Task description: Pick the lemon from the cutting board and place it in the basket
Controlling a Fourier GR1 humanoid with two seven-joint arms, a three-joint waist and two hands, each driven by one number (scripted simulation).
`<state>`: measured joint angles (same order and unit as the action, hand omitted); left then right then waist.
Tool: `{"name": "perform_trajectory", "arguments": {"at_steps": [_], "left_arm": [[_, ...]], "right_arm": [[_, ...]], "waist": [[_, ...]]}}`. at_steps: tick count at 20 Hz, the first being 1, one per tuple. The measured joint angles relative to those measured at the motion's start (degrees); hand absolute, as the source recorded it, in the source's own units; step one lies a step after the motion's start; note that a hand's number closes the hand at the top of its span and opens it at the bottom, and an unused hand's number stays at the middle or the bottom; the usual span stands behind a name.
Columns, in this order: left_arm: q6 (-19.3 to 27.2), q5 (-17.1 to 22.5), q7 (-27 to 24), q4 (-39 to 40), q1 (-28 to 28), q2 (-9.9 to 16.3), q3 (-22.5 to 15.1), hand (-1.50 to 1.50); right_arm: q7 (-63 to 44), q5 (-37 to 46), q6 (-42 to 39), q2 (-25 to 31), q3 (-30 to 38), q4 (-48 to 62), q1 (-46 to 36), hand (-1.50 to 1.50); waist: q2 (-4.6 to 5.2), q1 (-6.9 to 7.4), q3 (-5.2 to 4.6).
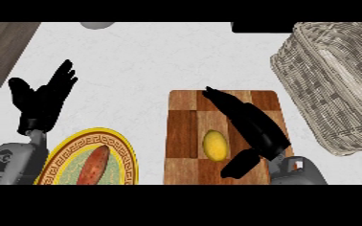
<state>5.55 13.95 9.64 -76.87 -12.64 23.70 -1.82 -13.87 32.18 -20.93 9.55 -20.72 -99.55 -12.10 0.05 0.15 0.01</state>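
Observation:
A yellow lemon (215, 144) lies on the wooden cutting board (182, 139), low in the middle of the view. My right hand (251, 124) hovers over the board just right of the lemon, fingers straight and pointing up-left, thumb hanging below the lemon's right side; it is open and holds nothing. The wicker basket (322, 84) stands at the right, tilted in the view, beyond the board's right edge. My left hand (44, 98) rests open at the left edge, fingers up.
A yellow patterned plate (63, 148) with a reddish sweet potato (93, 165) sits at the lower left, below my left hand. A dark wooden surface borders the counter at the top left. A grey round object (97, 25) shows at the top edge.

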Motion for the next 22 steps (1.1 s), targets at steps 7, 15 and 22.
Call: {"name": "perform_trajectory", "arguments": {"at_steps": [7, 15, 22], "left_arm": [[-2.5, -0.9, 1.7, -1.9, 1.2, -0.5, 2.4, 0.00], [-4.4, -3.5, 2.8, -3.7, 2.1, -2.5, 5.1, 0.00], [-5.0, -6.3, 1.1, -2.3, 2.2, -5.0, 6.1, 0.00]], "right_arm": [[3.2, 5.0, -0.1, -0.3, -1.2, 6.2, 0.7, -1.50], [8.2, 6.4, -1.8, -0.2, 1.9, 7.5, 1.6, -1.50], [12.8, 5.7, -4.1, -0.3, 3.1, 7.6, 3.5, -1.50]], "waist": [[-0.04, -0.03, 0.01], [-0.06, -0.11, 0.00], [-0.07, -0.16, -0.01]]}}
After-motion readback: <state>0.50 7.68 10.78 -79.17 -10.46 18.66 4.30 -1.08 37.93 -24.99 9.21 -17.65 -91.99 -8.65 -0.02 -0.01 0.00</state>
